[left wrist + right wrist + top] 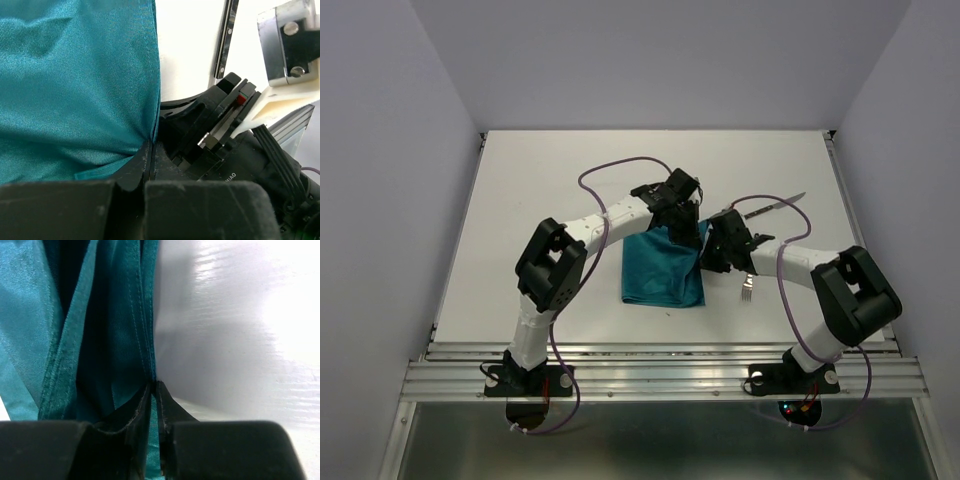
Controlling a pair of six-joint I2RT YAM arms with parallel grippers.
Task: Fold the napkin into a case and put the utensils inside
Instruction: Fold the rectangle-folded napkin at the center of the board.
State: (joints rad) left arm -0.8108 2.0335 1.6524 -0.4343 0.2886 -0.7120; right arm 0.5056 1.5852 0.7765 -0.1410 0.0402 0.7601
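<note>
The teal napkin (pixel 663 268) lies folded in the middle of the table, its right edge lifted. My left gripper (pixel 686 222) is shut on the napkin's upper right edge (pixel 150 125). My right gripper (pixel 708 255) is shut on the same right edge lower down, with cloth between its jaws (pixel 150 340). The knife (pixel 772 207) lies on the table behind the right gripper; it also shows in the left wrist view (pixel 226 40). The fork (pixel 747 288) lies just right of the napkin, partly under the right arm.
The white table (pixel 550 190) is walled at the back and both sides. A metal rail (pixel 660 360) runs along the near edge. Purple cables loop above both arms.
</note>
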